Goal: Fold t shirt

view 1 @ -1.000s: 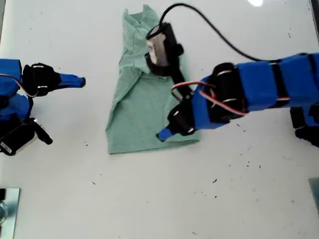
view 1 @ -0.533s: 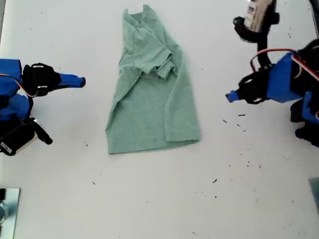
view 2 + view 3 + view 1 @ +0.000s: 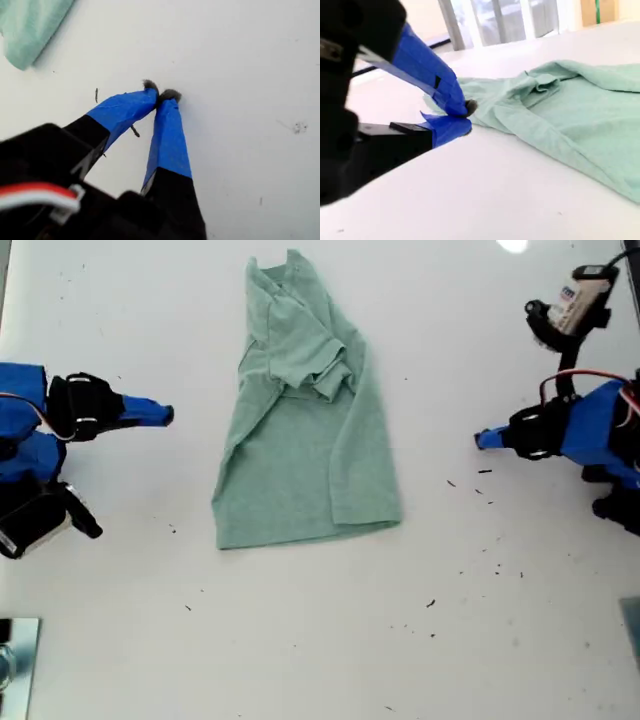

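the t shirt lies on the white table, a pale sage-green, plain, soft garment partly folded in at the sides, still broad at the hem (one short sleeve doubled over and bunched on its upper half). its hem end is flat and squared, the collar end rumpled. nothing touches it.

Exterior view looks straight down on the table; both wrist views sit close above it.
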Robot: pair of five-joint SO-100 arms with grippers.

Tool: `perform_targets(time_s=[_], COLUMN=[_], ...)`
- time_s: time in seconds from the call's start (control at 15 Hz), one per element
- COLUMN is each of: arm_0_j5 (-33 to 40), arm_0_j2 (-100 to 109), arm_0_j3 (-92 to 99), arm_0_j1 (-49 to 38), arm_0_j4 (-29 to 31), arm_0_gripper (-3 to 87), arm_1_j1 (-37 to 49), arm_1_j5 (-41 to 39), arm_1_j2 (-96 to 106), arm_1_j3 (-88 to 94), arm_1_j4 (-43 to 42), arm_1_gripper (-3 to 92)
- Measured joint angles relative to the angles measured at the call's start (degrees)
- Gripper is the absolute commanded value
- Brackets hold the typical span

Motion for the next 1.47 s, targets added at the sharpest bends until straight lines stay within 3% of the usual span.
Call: perform_targets(time_s=[0.2,0.53,0.6,0.67,0.8,1.07,1.13,1.27,1.4,1.47], arm_0_j5=[-8.79,-9.05,-8.09,-6.50,-3.60,-2.55,-2.11,-1.49,-0.79,-0.53], arm_0_j2=[-19.95,-65.74,-73.04,-78.57,-85.34,-87.01,-87.45,-88.68,-90.09,-90.97], arm_0_j3=[-15.47,-70.22,-80.16,-86.66,-91.14,-90.97,-90.35,-89.56,-88.95,-88.33], arm_0_j1=[9.67,17.84,19.60,20.65,20.83,20.74,20.21,19.07,18.63,18.63], arm_0_j4=[2.90,29.00,31.99,32.96,33.66,33.57,33.57,33.66,33.75,33.75], arm_0_gripper=[-0.3,-0.3,4.3,26.0,31.1,22.1,8.5,0.2,29.1,30.0], arm_1_j1=[-0.09,0.35,0.35,0.35,0.35,0.35,0.35,0.35,0.35,0.35], arm_1_j5=[0.35,0.35,0.35,0.35,0.35,0.35,0.35,0.35,0.35,0.35], arm_1_j2=[0.97,1.93,1.93,1.93,2.29,5.36,6.50,8.09,8.61,8.79], arm_1_j3=[0.18,0.44,0.44,0.44,0.62,0.70,0.70,0.70,0.70,0.70], arm_1_j4=[0.00,0.00,0.00,0.00,0.00,1.41,2.37,3.60,3.87,3.87], arm_1_gripper=[2.6,2.6,2.6,2.6,2.6,2.6,2.6,2.6,2.6,2.6])
